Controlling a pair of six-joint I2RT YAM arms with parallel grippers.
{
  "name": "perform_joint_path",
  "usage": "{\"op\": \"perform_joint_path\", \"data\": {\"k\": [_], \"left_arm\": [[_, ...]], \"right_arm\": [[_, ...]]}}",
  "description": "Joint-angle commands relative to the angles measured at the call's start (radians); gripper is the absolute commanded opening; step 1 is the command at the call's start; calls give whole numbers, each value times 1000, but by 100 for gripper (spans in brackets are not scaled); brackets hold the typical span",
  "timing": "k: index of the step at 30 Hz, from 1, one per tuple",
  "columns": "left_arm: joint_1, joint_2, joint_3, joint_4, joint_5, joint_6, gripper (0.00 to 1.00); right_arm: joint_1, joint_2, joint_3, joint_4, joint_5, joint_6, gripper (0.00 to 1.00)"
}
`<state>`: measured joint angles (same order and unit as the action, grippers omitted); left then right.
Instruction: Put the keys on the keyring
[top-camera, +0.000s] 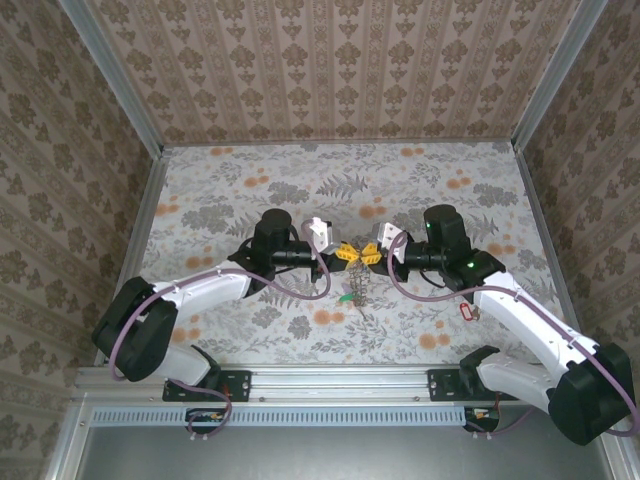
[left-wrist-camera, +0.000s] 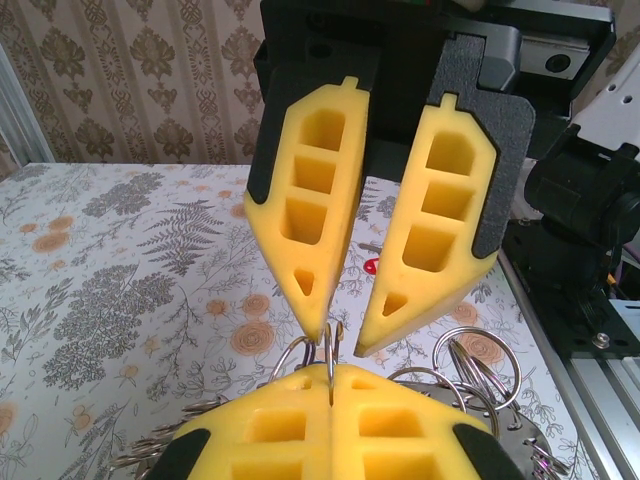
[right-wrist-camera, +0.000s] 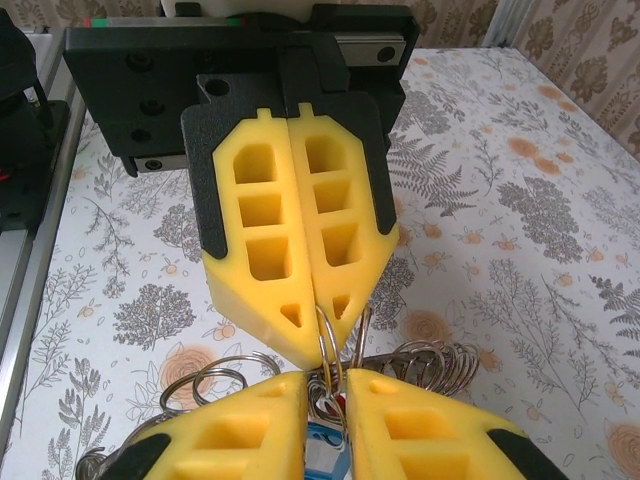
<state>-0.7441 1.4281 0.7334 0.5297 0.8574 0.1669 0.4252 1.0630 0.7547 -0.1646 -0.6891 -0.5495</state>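
Above the table's (top-camera: 250, 190) middle, the left gripper (right-wrist-camera: 318, 335) is pinched closed on a thin loop of the keyring (right-wrist-camera: 327, 350), while the right gripper (left-wrist-camera: 342, 343), tip to tip with it, has its fingers a narrow gap apart astride that loop, with a blue-tagged key (right-wrist-camera: 325, 445) below them.

Two arms meet tool to tool above the floral table (top-camera: 250, 180).
The left tool (top-camera: 349, 253) and right tool (top-camera: 368, 253) nearly touch tips; the keyring (top-camera: 355, 288) hangs beneath them, and a red-tagged key (top-camera: 463, 312) lies beside the right arm.
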Motion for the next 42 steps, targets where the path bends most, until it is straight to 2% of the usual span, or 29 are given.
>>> {"op": "perform_joint_path", "data": {"k": [1,10,14,15,17,23,31,35,42], "left_arm": [[8,-6,8,71,37,-1,0],[8,-11,-3,83,31,39,0],[8,-14,-2,62,10,50,0],[10,-12,-2,55,7,57,0],[11,-10,2,42,5,62,0],[18,22,34,17,25,69,0],[19,55,64,16,51,63,0],[20,63,65,37,58,51,0],[20,71,65,52,68,40,0]], "right_arm": [[-3,5,-15,0,-51,7,18],[-2,-1,-18,-34,-32,-22,19],[-2,-4,-9,-131,132,-62,24],[-2,-10,-11,-133,193,-48,24],[-3,-45,-29,-116,238,-33,25],[-3,-147,-93,24,95,7,25],[-3,-96,-71,131,-3,59,24],[-3,-42,-34,68,-14,18,22],[-2,-5,-40,87,-1,10,21]]}}
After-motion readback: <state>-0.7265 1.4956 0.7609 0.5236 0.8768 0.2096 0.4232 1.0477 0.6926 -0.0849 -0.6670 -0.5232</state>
